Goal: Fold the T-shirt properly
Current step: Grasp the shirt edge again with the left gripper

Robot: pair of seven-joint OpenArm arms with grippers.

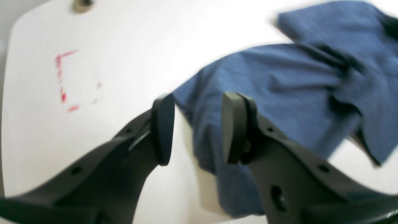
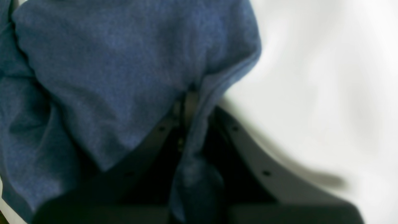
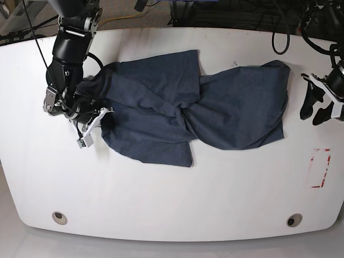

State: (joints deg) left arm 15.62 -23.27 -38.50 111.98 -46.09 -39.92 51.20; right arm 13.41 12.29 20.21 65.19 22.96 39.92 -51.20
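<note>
In the base view the right tool (image 3: 95,119) sits at the left end of the shirt (image 3: 188,107), clenched on a bunched edge of the cloth. The shirt lies crumpled on the white table (image 3: 172,199), its long axis running left to right across the upper middle, twisted at the centre where two lobes overlap (no lettering shows in any view). Its right end spreads out near the left tool (image 3: 316,110), which hangs apart from the cloth with its jaws partly spread, grasping nothing. Below that tool a red dashed rectangle (image 3: 321,167) is marked on the table.

The right wrist view alone shows the grip up close: a fold of shirt (image 2: 108,77) is pinched between the dark jaws of the right tool (image 2: 186,112), more cloth trailing down between them. The left wrist view shows the left tool (image 1: 194,130) with a clear gap between its pads, the shirt (image 1: 279,93) behind it, and the red mark (image 1: 63,81) to the left.
</note>
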